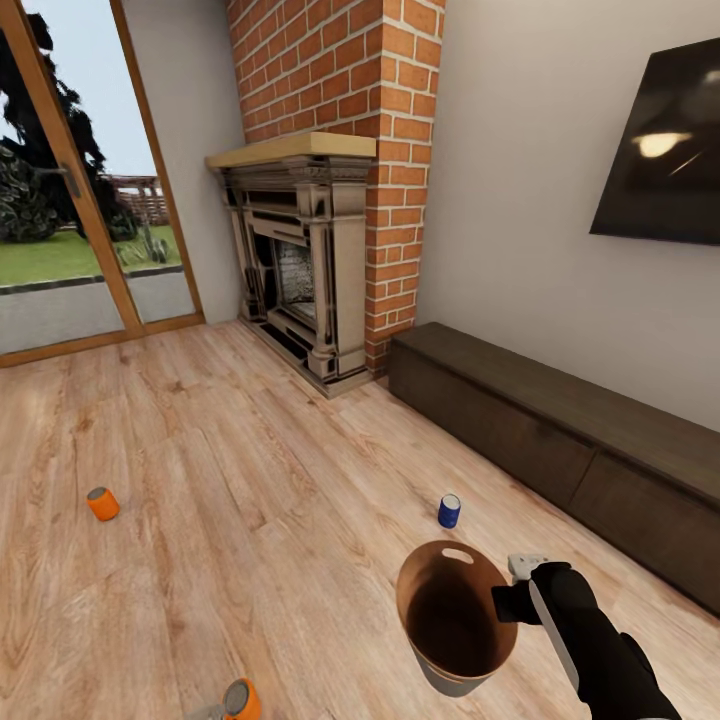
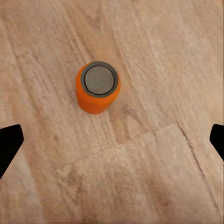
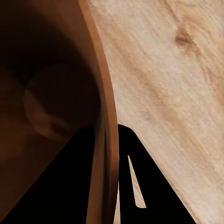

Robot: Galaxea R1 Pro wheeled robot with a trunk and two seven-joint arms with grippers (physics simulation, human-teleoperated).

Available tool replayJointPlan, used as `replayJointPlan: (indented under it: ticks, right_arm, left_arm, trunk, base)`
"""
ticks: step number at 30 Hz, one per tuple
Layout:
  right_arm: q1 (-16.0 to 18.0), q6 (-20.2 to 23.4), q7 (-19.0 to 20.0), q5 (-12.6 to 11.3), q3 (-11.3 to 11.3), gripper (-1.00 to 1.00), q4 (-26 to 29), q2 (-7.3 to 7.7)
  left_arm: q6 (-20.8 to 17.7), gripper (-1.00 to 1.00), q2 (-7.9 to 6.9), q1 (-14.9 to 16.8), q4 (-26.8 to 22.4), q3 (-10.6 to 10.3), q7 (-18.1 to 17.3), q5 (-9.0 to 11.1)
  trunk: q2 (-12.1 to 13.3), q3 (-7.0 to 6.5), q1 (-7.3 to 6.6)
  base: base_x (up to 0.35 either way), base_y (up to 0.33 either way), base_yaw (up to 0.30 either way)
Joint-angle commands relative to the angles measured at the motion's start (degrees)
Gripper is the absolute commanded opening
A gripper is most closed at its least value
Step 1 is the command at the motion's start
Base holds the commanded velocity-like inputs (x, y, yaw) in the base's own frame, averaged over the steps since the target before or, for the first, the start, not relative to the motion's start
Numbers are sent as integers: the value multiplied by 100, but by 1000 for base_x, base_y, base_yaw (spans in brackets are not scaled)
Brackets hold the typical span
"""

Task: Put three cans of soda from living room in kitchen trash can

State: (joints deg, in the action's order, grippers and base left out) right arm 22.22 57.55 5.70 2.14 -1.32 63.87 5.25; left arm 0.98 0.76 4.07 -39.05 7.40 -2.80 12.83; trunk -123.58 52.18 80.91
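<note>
Now the left gripper (image 2: 112, 140), spread wide, hovers over a small upright orange soda can (image 2: 97, 87). Light, smooth, probably slippery: grab mid-body. Right gripper (image 3: 108, 154) pinches the round brown-lined bin (image 1: 452, 610) by its rim.

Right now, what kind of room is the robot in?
Most likely a living room: a red brick fireplace, a dark screen on the wall above a long dark wood cabinet, light plank floor, and a glass door to a garden.

Floor (image 1: 250, 450): pale matt wood planks, visible grain. Fireplace column (image 1: 340, 70): rough red brick. Cabinet (image 1: 560, 440): dark matt wood. Orange can (image 2: 97, 88): smooth, dull grey metal-looking top. Bin (image 1: 440, 610): smooth brown inside.
</note>
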Motion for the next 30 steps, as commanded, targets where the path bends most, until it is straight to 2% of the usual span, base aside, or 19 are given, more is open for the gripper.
replayJointPlan:
  ticks: [1,4,11,19,30]
  right_arm:
    - [2,2,30,-91,0,-100,0,0]
    - [2,2,29,-91,0,-100,0,-2]
    - [2,2,28,-91,0,-100,-6,-4]
    - [2,2,28,-91,0,-100,-6,-6]
    - [2,2,28,-88,8,-100,-7,-6]
  left_arm:
    - [2,100,11,87,92,-13,74,-31]
    - [5,100,35,416,319,-43,245,-140]
    - [3,100,40,863,456,-52,537,-222]
    - [21,100,39,974,477,-46,778,-235]
    - [25,100,37,990,480,-46,814,-237]
  trunk:
    - [0,0,0]
    - [0,0,0]
    - [0,0,0]
    - [0,0,0]
    - [0,0,0]
  base:
    - [0,0,0]
    - [0,0,0]
    - [0,0,0]
    - [12,0,0]
    - [181,0,0]
